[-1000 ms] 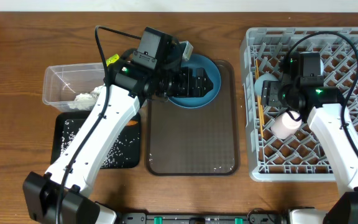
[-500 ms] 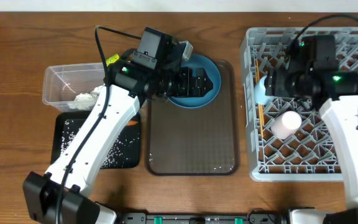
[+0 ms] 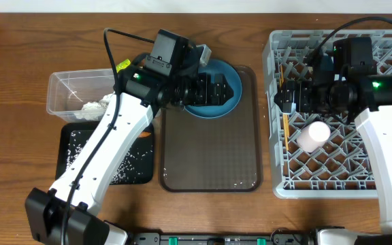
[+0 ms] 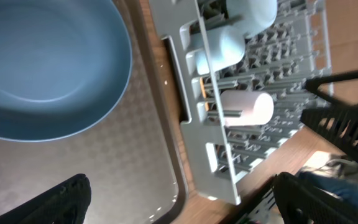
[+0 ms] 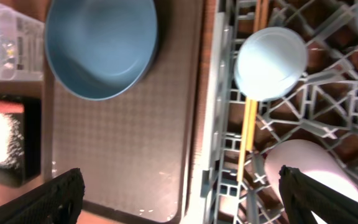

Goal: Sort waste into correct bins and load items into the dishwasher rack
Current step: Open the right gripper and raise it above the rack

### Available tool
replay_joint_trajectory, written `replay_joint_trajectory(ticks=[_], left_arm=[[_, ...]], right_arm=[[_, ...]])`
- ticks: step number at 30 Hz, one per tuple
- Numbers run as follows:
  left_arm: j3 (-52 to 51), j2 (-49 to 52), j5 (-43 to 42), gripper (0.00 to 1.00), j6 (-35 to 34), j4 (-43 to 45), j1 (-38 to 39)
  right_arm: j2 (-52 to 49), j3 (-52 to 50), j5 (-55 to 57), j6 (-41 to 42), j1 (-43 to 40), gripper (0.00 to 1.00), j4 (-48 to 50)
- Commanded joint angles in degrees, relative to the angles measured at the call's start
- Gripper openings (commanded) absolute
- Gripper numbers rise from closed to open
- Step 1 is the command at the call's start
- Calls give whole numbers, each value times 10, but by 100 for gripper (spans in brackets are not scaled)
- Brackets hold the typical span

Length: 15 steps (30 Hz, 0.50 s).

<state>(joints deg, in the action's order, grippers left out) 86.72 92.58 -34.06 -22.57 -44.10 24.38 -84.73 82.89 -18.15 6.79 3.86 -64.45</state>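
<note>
My left gripper [image 3: 213, 88] hangs open and empty over the round blue plate [image 3: 231, 102], which lies at the far end of the brown serving tray [image 3: 209, 156]. The left wrist view shows the plate [image 4: 48, 62] under the open gripper [image 4: 188, 205]. My right gripper [image 3: 292, 99] is open and empty above the left side of the grey dishwasher rack [image 3: 276, 180]. In the right wrist view, the open gripper [image 5: 194, 199] is above the rack [image 5: 213, 124], which holds the light-blue cup [image 5: 271, 55], the wooden chopsticks [image 5: 248, 134] and the pink cup [image 5: 303, 171]. The pink cup [image 3: 315, 136] lies on its side.
The clear tub [image 3: 67, 85] at the left holds crumpled white paper [image 3: 94, 107], with a yellow-green wrapper [image 3: 122, 66] at its far corner. The black tray [image 3: 73, 167] in front of it holds white rice bits. The left arm partly covers both.
My right arm has risen and shifted to the right, and its gripper has swung left over the light-blue cup. The left arm has not moved.
</note>
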Motion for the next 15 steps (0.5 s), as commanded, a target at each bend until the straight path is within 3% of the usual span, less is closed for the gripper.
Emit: replay_joint_trajectory(ticks=[1,6,15], left_arm=[[-3,3,-3,96,-84,11,-2],[-3,3,28,96,-92,19,-2],[-1,-10,226,96,-88,6,-106]], right_arm=[[5,7,-36,0,3,99,-8],[5,7,-35,0,3,99,-22],[5,7,-61,-17,56,99,-19]])
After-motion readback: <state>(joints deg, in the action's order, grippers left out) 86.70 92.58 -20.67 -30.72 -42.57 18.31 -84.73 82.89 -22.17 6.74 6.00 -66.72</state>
